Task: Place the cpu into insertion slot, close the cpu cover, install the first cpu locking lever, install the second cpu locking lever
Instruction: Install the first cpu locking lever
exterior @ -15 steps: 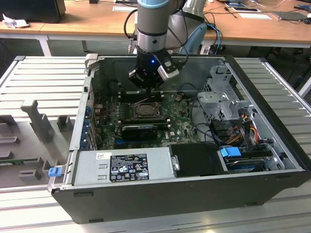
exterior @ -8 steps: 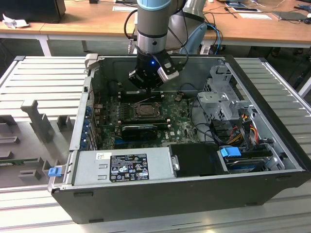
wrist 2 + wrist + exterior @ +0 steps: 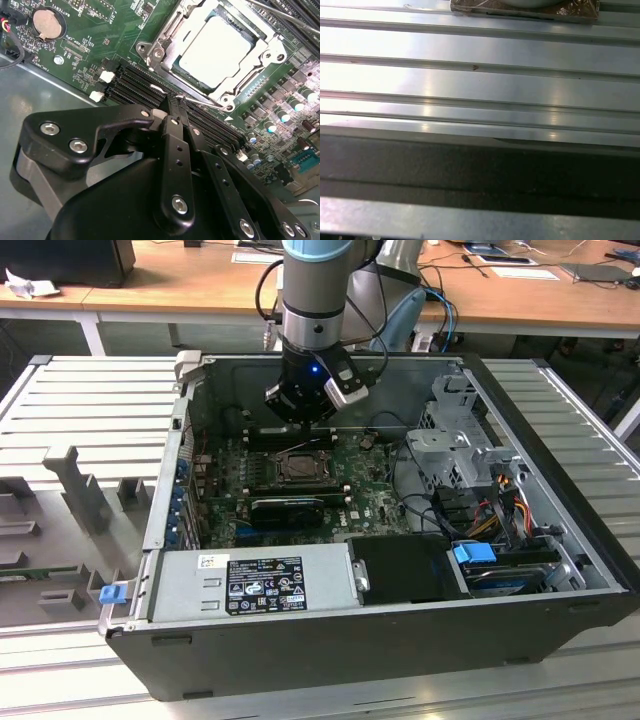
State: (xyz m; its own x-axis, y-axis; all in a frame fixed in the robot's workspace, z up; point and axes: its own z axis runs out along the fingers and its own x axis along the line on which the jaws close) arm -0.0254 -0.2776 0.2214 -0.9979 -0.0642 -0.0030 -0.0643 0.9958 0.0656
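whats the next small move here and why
Probably nudge the shut end effector down on the lever. The cpu lies under the closed cover, and the tip sits right at that wire lever's end, which may not be hooked yet.

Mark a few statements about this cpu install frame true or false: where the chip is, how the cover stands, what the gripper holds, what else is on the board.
1. The cpu lies in the insertion slot. True.
2. The cpu cover stands raised off the socket. False: it lies flat, framing the chip.
3. The gripper carries the cpu. False: its fingers are together with no chip between them, their tips over the memory slots beside the socket.
4. A round coin cell sits on the motherboard. True.
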